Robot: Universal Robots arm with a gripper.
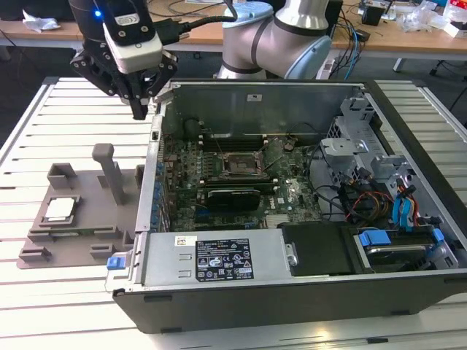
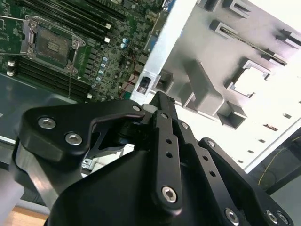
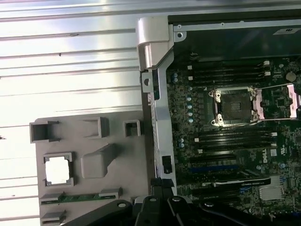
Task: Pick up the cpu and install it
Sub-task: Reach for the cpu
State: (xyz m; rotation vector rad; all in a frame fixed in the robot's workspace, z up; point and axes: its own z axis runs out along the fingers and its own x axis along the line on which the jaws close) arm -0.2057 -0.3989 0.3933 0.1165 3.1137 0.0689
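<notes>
Nearest the exterior camera I'm seeing the computer case lying on its side with the panel off. I'm guessing that's so the board faces up for a top-down reach. Just beside it, on the exterior view's left, the grey tray is holding the cpu flat in a square pocket, metal top up, which should be keeping it located for a pick. Nothing's touching it. Further in, the socket is sitting empty in the middle of the board, and its frame is looking flipped open to me. Beyond that, the gripper is hanging above the case's far corner on the tray side, pointing straight down, fingers pinched together on nothing. The arm is reaching in from behind the case, elbow folded, wrist turned down.
</notes>
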